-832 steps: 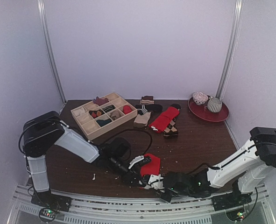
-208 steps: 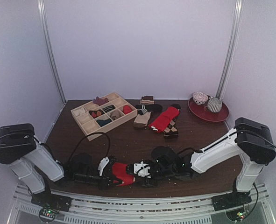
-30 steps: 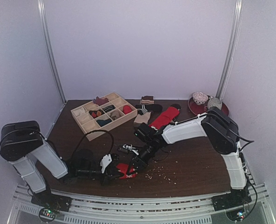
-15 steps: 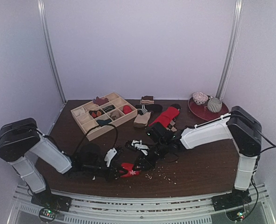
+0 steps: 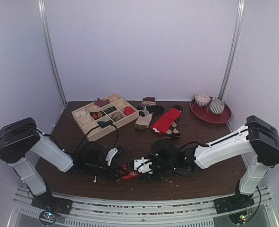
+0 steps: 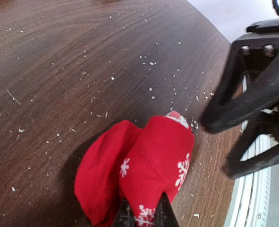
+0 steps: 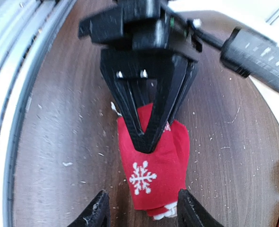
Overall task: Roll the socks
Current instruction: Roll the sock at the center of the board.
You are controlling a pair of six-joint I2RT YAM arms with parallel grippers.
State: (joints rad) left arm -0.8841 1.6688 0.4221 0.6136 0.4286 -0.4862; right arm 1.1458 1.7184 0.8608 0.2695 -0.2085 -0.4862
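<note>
Left gripper clamping red sock; sock lying left-to-right on table, white tip pointing at right gripper, jaws gaping, gripping nothing.

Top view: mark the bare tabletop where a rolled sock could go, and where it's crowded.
Free: wood between sock pile, red plate and right arm; also between wooden tray and left arm. Crowded: near centre, where both arms meet at the red snowflake sock.

Red sock soft matt knit cloth with white snowflakes, table dark smooth wood-grain with a slight sheen, left gripper and right gripper matt black hard plastic.
</note>
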